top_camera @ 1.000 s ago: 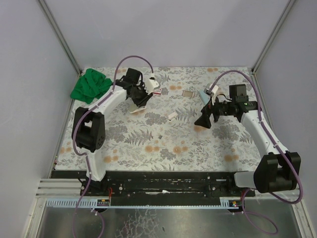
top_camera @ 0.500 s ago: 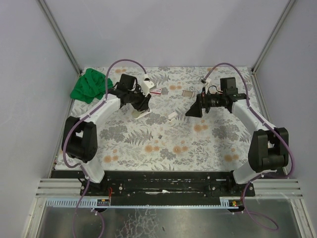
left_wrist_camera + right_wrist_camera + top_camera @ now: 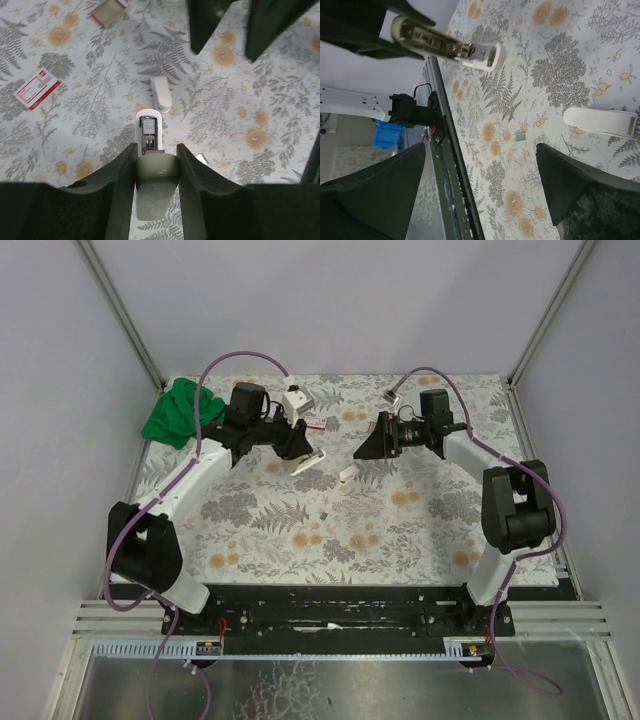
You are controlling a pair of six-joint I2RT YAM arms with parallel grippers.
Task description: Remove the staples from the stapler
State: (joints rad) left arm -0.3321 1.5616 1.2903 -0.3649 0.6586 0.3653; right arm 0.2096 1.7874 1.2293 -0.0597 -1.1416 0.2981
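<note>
My left gripper (image 3: 156, 150) is shut on the back end of a white stapler (image 3: 148, 131). The stapler is held off the table with its metal magazine showing (image 3: 447, 46). In the top view this gripper (image 3: 293, 447) is left of centre with the stapler (image 3: 307, 462) sticking out to the right. A tiny silvery staples bit (image 3: 520, 135) lies on the floral table, also seen from above (image 3: 324, 513) and by the left wrist camera (image 3: 201, 158). My right gripper (image 3: 363, 447) is open and empty, facing the stapler from the right (image 3: 480, 165).
A second small white stapler-like piece (image 3: 161, 93) lies on the table between the grippers (image 3: 347, 474). A red-and-white box (image 3: 37, 88) and a brown box (image 3: 109, 10) lie further back. A green cloth (image 3: 180, 410) sits in the far left corner.
My right gripper has swung left and toward the back, closer to the held stapler. My left gripper has shifted a little right with the stapler. Neither gripper's opening changed.
</note>
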